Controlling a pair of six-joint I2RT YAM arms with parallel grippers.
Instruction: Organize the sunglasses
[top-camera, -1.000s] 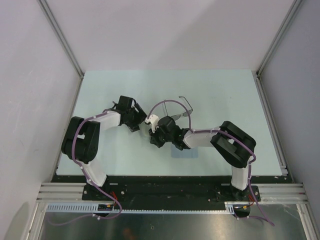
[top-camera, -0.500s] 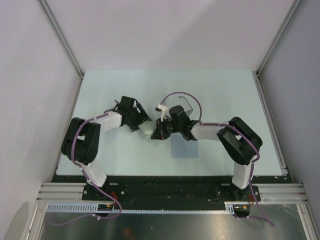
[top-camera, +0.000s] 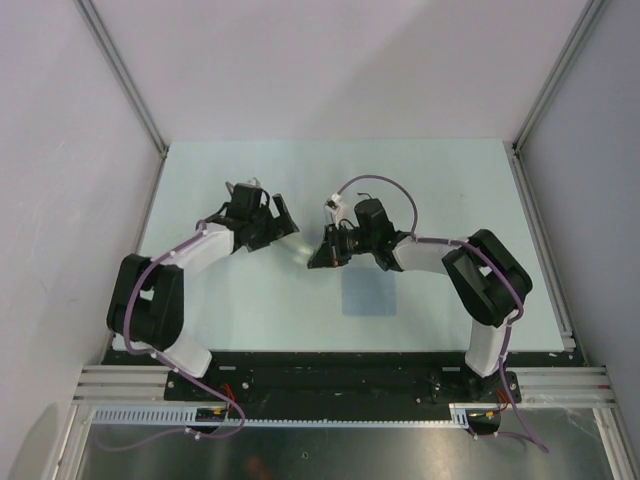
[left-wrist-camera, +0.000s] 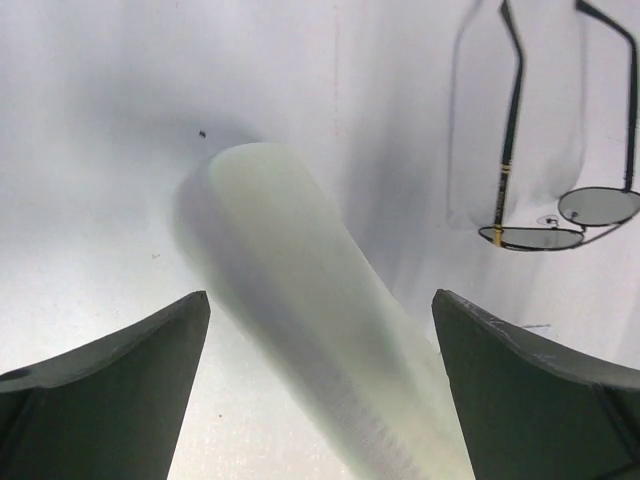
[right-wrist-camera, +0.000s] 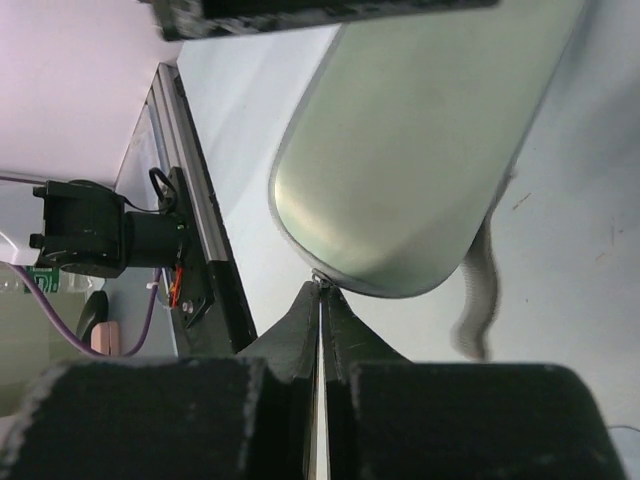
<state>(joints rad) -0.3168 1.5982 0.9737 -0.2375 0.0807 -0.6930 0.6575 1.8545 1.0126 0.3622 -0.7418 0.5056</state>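
Sunglasses (left-wrist-camera: 598, 206) are sitting out on the table (top-camera: 450, 180), not in anything. In the left wrist view they're off to the right of the beige case (left-wrist-camera: 300, 250), clearly apart from it. Both temple arms are unfolded and point away from the camera, with the grey lenses at the near end. Neither gripper is touching them. From overhead I honestly can't pick them out.

Left gripper (left-wrist-camera: 320, 296) is spread wide, one finger on each side of the case. There's table showing in the gaps on both sides, so it's straddling the case rather than squeezing it. The case lies lengthwise between the fingers, rounded end pointing away.

Right gripper (right-wrist-camera: 320, 288) has its fingers pressed together with barely a sliver between them. The tips are right up against the rim at one rounded end of the case. I can't tell from that angle whether they've pinched any part of it.

Overhead, the two arms come in from either side toward the middle of the table and the grippers face each other. The light-blue cloth (top-camera: 368, 295) lies flat on the table on the near side of the right gripper, with nothing on it.
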